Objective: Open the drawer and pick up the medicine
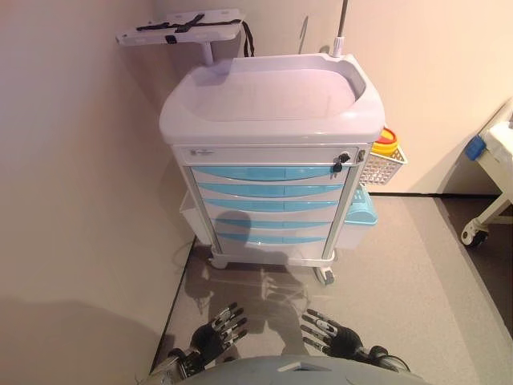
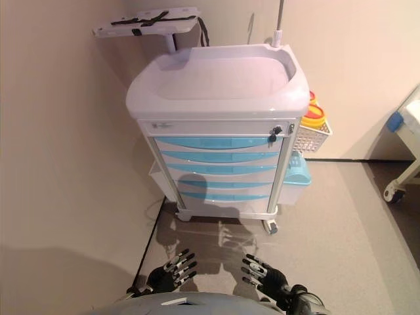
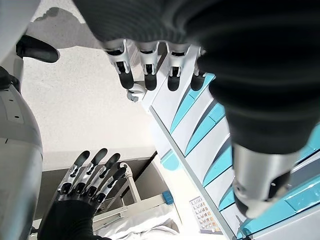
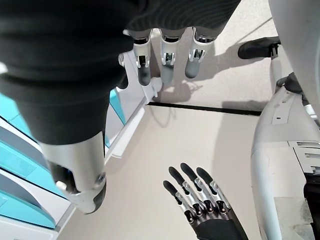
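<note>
Five blue-fronted drawers [image 1: 268, 204] sit shut in the medical cart [image 1: 272, 120] at my twelve o'clock, so none of the task is done yet as far as I can judge. My left hand [image 1: 218, 330] hangs low at about seven o'clock, fingers straight and spread, holding nothing. My right hand [image 1: 329, 333] mirrors it at about five o'clock, just as open and empty. Both are well apart from the cart, with bare floor [image 1: 401, 265] between us.

I cannot see the medicine anywhere; I take it to be inside one of the closed drawers, though which one I cannot tell. The top drawer [image 1: 268, 172] lies just under a lock with a key [image 1: 340, 163] at the cart's upper right corner. A white basket [image 1: 381, 164] with yellow items hangs on the cart's three o'clock side.

Everything is left: close in on the cart, hook a drawer's front, pull it out, then find and lift the medicine
</note>
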### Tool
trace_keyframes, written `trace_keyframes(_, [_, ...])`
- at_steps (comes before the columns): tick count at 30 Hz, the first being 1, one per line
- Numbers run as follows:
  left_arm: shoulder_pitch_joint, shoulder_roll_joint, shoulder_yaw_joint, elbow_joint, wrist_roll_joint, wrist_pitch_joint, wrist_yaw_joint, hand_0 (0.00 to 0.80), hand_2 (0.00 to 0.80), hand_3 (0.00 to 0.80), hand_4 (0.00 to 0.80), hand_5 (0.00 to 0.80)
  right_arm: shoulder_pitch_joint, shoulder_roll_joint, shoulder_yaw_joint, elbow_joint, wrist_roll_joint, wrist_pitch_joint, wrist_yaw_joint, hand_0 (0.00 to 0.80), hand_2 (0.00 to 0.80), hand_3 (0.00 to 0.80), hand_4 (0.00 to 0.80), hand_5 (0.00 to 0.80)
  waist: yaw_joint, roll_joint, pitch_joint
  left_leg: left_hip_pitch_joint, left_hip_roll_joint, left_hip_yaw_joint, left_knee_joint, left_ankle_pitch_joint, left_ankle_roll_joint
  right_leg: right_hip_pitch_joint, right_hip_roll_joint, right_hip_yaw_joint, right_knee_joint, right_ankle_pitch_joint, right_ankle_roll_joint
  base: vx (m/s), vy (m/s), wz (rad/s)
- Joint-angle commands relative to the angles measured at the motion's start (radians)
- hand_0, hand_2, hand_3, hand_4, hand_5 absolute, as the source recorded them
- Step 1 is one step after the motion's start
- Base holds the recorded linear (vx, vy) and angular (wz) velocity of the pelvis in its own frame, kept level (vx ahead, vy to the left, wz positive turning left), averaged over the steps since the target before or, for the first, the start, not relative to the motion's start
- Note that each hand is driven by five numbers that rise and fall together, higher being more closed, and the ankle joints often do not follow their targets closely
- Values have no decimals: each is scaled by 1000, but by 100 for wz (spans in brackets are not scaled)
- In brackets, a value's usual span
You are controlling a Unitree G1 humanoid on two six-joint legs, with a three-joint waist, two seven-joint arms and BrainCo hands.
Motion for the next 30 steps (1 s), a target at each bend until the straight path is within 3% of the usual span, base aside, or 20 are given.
trace_keyframes(1, [-97, -20, -6, 45, -11, -7, -39, 0, 0, 0, 0, 0, -77, 60, 3, 37, 0, -28, 23, 0, 0, 0, 0, 0, 26, -35, 38, 12, -56, 17, 6, -85, -3, -7, -27, -28, 51, -52, 53, 0, 0, 0])
trace_keyframes(12, [-95, -20, 3, 37, -30, -13, -59, 0, 0, 0, 0, 0, -79, 59, -2, 38, 0, -27, 26, 0, 0, 0, 0, 0, 29, -36, 38, 12, -57, 14, 6, -84, -3, -4, -26, -30, 51, -52, 51, 0, 0, 0])
trace_keyframes(19, [-101, -22, 7, 30, -41, -120, 2, 0, 0, 0, 0, 0, -79, 62, -9, 40, 29, -45, 22, 0, 0, 0, 0, 0, 32, -35, 36, 10, -57, 8, 6, -84, -3, -2, -27, -33, 54, -54, 51, 0, 0, 0])
trace_keyframes(24, [-96, -22, 5, 18, -41, -104, -6, 0, 0, 0, 0, 0, -77, 64, -10, 28, 53, -48, 31, 0, 0, 0, 0, 0, 34, -37, 35, 9, -57, 6, 6, -83, -3, -2, -26, -31, 55, -55, 51, 0, 0, 0])
trace_keyframes(30, [-94, -26, 7, 20, -63, -27, -57, 0, 0, 0, 0, 0, -75, 67, -14, 23, 63, -55, 24, 0, 0, 0, 0, 0, 33, -37, 38, 11, -57, 5, 6, -84, -1, -4, -27, -28, 62, -58, 51, 0, 0, 0])
